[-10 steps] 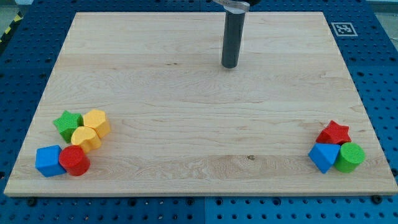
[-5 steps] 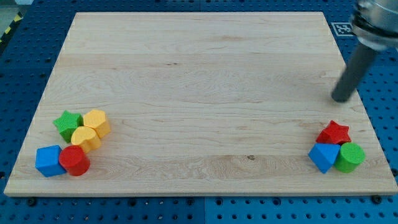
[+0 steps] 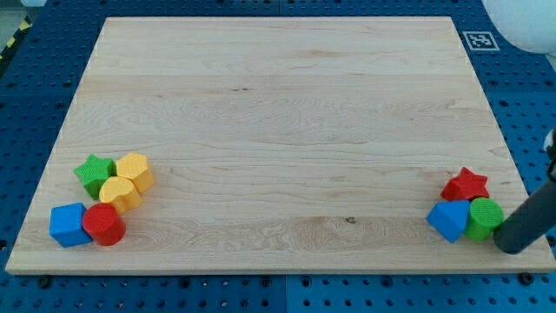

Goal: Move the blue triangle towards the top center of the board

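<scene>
No readable writing shows anywhere; the only marking is a black-and-white square tag (image 3: 479,40) on the blue pegboard table (image 3: 521,113) just off the board's top right corner. The wooden board (image 3: 278,122) is pale, with fine grain lines and a small dark knot near the bottom centre.

The blue triangle (image 3: 449,220) lies near the view's bottom right corner, touching the green cylinder (image 3: 484,217) on its right, with the red star (image 3: 466,185) just above the pair. The arm carries no gripper, only a dark rod — its tip (image 3: 514,248) rests at the board's right edge, just beside the green cylinder's lower right.

At the bottom left sit a green star (image 3: 94,173), two yellow blocks (image 3: 135,170) (image 3: 119,193), a blue cube (image 3: 67,224) and a red cylinder (image 3: 105,225) — all clustered closely.
</scene>
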You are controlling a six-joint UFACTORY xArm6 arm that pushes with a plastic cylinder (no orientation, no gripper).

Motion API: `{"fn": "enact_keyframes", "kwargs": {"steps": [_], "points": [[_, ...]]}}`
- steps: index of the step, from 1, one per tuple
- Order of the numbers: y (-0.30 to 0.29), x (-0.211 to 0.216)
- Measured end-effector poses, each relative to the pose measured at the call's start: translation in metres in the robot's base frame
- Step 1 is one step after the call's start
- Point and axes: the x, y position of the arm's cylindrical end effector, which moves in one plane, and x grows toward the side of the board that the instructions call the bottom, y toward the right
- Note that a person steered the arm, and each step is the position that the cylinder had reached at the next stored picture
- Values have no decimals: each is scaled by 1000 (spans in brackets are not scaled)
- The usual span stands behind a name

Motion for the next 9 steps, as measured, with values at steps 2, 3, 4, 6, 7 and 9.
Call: {"fn": "enact_keyframes", "kwargs": {"steps": [2, 3, 4, 6, 7, 9], "points": [[-18, -1], [-33, -14], [-66, -22], [-144, -27], [-147, -58], [-105, -59]]}}
